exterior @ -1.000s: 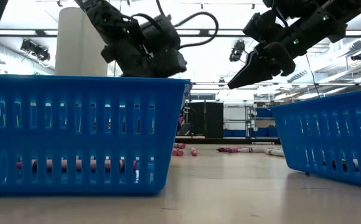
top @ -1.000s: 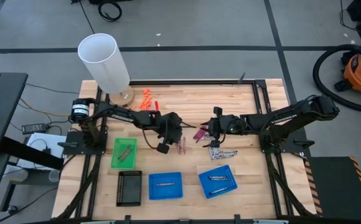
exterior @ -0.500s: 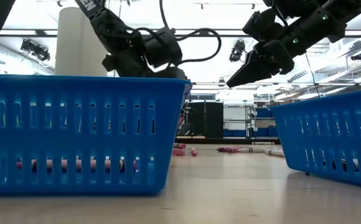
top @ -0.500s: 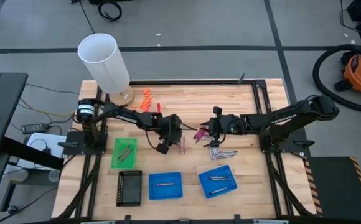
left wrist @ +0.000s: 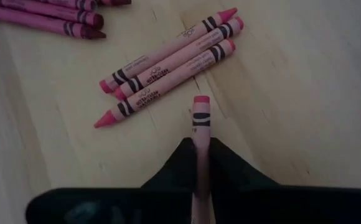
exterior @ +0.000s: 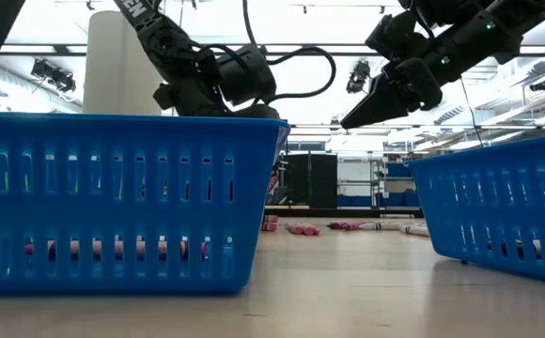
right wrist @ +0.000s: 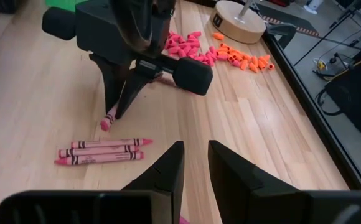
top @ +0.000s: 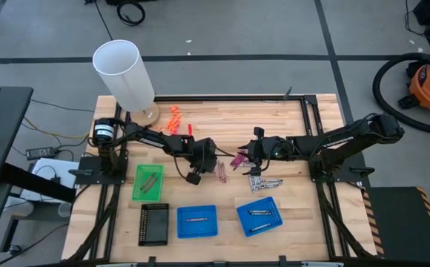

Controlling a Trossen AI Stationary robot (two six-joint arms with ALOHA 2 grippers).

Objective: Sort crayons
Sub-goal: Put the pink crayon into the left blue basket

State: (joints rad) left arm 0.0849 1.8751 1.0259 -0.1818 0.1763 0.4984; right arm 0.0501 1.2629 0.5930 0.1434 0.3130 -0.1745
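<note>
I am the robot at a wooden table (top: 289,119), seen from above with both arms reaching toward the middle. My left gripper (left wrist: 200,152) is closed on a single pink crayon (left wrist: 200,121), held between its two dark fingers and pointing down at the wood, its end just above or touching the surface; I cannot tell which. Just beyond that crayon lie three pink crayons (left wrist: 168,65) side by side, touching one another. More maroon crayons (left wrist: 43,15) lie farther off at the edge of that wrist view.

My right gripper (right wrist: 195,168) hovers above the table near the centre, its two fingers parted with a narrow gap and nothing between them. It faces my left gripper (right wrist: 115,93), with the three pink crayons (right wrist: 99,152) lying between the two.

From above, a cluster of maroon crayons (top: 239,159) sits between the grippers, and silvery grey crayons (top: 263,182) lie nearer the front. Along the near side stand a green tray (top: 149,182), a black tray (top: 153,224) and two blue trays (top: 197,222) (top: 259,217). A tall white cylinder (top: 124,74) stands at the far left corner, with orange pieces (top: 175,116) beside it.
</note>
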